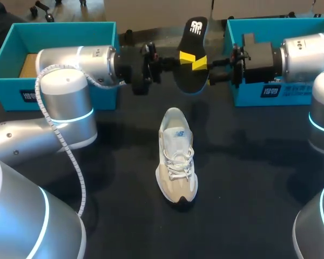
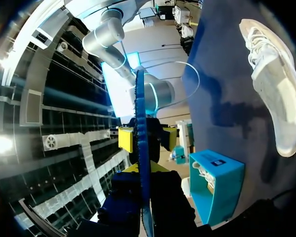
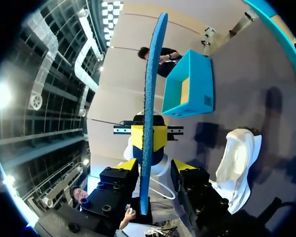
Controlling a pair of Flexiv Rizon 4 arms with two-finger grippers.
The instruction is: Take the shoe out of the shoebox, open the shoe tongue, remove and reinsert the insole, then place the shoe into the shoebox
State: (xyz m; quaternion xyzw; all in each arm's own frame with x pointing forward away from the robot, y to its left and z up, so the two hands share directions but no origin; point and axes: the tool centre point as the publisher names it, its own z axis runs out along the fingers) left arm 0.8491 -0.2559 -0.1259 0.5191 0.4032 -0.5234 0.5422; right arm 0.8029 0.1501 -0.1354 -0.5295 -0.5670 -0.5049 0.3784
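A black insole (image 1: 193, 51) with a blue underside hangs upright in the air between my two arms. My left gripper (image 1: 185, 56) comes in from the left and is shut on it; in its wrist view the insole (image 2: 142, 163) runs edge-on between that gripper's (image 2: 144, 170) tips. My right gripper (image 1: 201, 65) faces it from the right. In the right wrist view its fingers (image 3: 155, 168) straddle the insole (image 3: 150, 98) with a visible gap on one side, so it is open. The white shoe (image 1: 176, 156) lies on the dark table below, toe toward me.
A blue shoebox (image 1: 54, 38) stands at the back left behind my left arm. A second blue shoebox (image 1: 275, 89) stands at the back right behind my right arm. The dark table (image 1: 248, 178) lies bare around the shoe.
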